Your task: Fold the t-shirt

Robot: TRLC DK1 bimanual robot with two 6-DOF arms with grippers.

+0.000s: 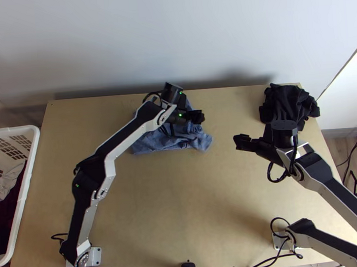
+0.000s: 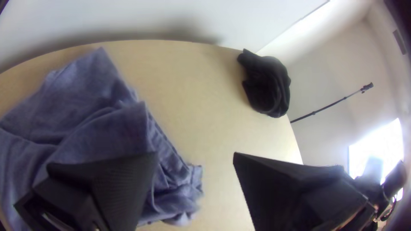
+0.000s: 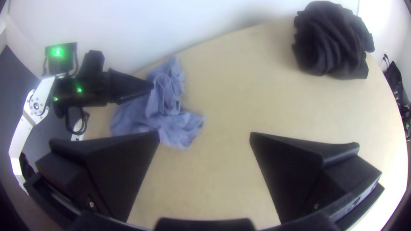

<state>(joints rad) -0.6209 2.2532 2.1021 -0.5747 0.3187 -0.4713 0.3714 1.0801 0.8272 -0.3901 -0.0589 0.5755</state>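
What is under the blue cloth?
The table shows beside the blue cloth, but whatever lies beneath is covered. Seen from above, the left gripper also hides part of the cloth.

Blue t-shirt [image 1: 154, 143], rumpled and unevenly layered, under the left claw [image 1: 195, 116].
Soft, muted blue cloth, plain where seen; lies on the surface [image 1: 184, 207], partly hidden beneath the left claw. One pointed corner pokes out beyond that claw; a loose flap overlaps the layer below, creases running along it. Small crumpled bunch at the end nearer the right claw [image 1: 242, 142], bare gap between. Contact with left claw: can't tell.
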